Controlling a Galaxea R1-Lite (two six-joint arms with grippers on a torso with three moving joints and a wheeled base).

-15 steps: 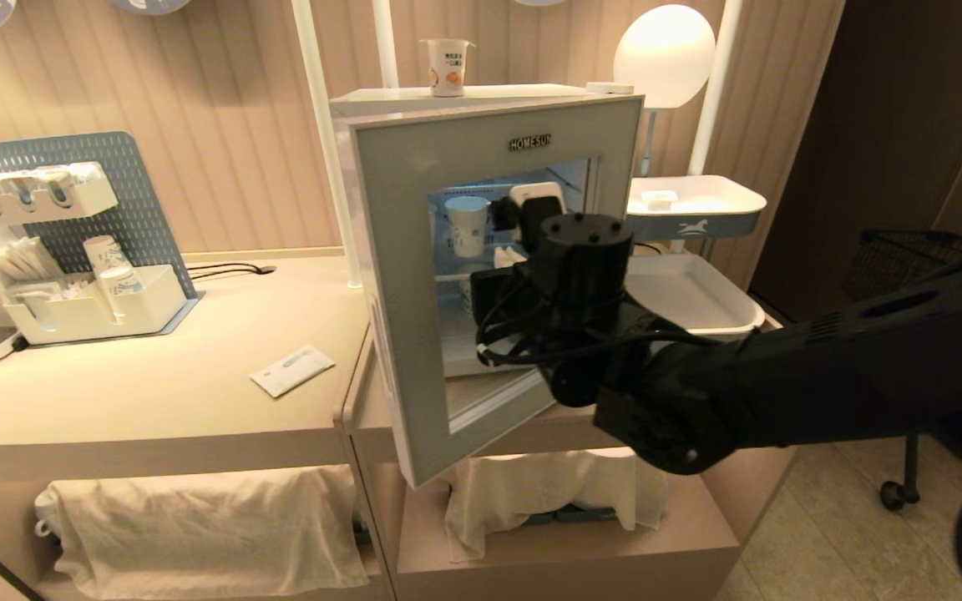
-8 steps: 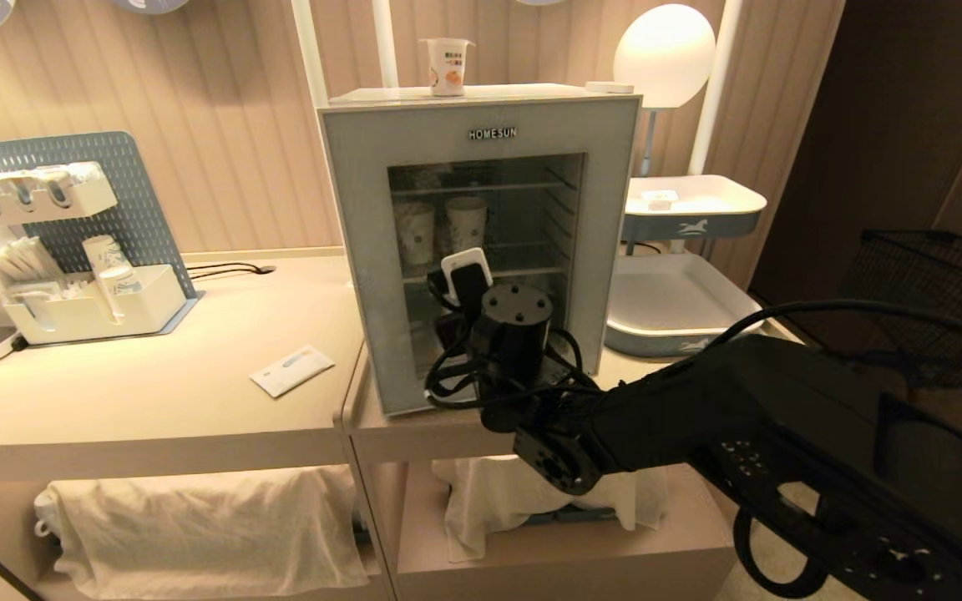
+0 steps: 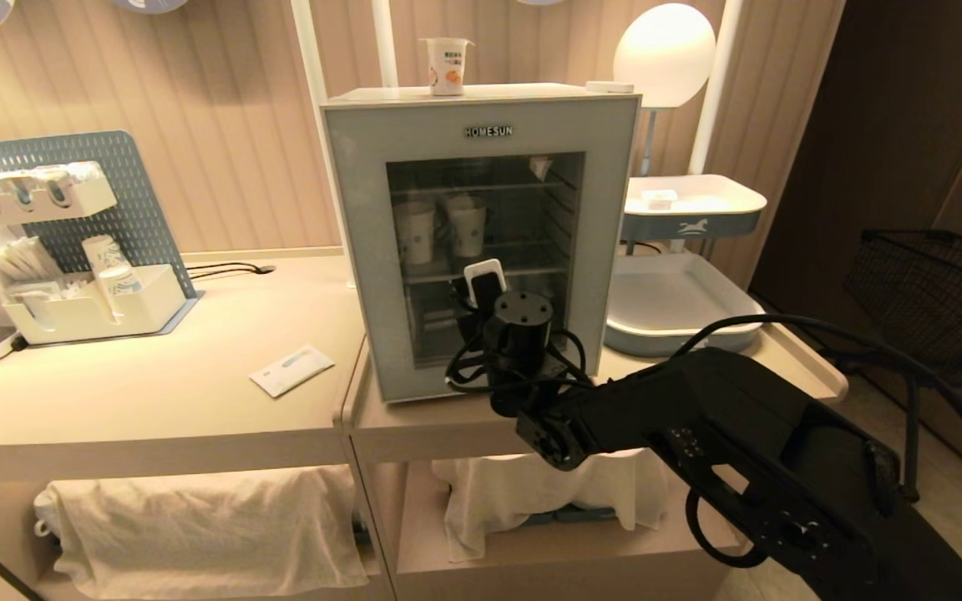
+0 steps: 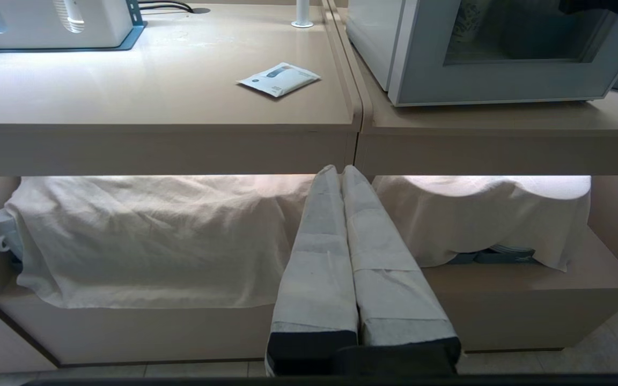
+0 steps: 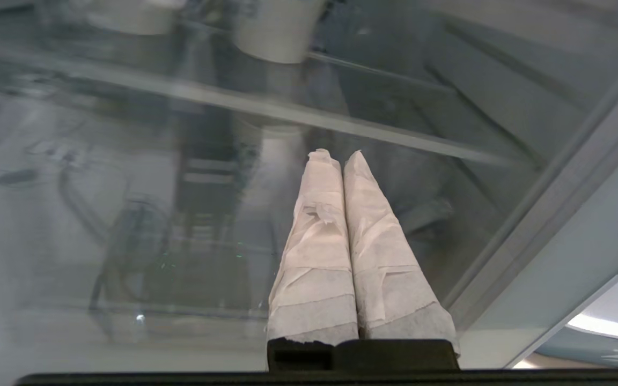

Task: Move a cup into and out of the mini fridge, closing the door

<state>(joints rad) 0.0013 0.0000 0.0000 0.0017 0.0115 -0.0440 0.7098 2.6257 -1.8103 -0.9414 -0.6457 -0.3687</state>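
The cup (image 3: 446, 67), small and white with an orange picture, stands on top of the mini fridge (image 3: 481, 104). The grey-blue door (image 3: 356, 250) lies flat against the fridge front, shut. My right gripper (image 5: 337, 156) is shut and empty, its taped fingertips at the lower part of the door's glass (image 5: 126, 214). In the head view the right wrist (image 3: 521, 334) hides those fingers. My left gripper (image 4: 336, 170) hangs shut and empty below the counter edge, in front of the lower shelf. Two paper cups (image 3: 439, 229) show behind the glass.
A white packet (image 3: 291, 370) lies on the counter left of the fridge. A white organiser (image 3: 88, 292) with paper cups stands far left. Stacked trays (image 3: 681, 300) and a round lamp (image 3: 663, 54) are right of the fridge. White cloth (image 4: 142, 236) covers the lower shelf.
The door has swung from partly open to shut. My right arm moved in and down with it, and its gripper now rests at the glass.
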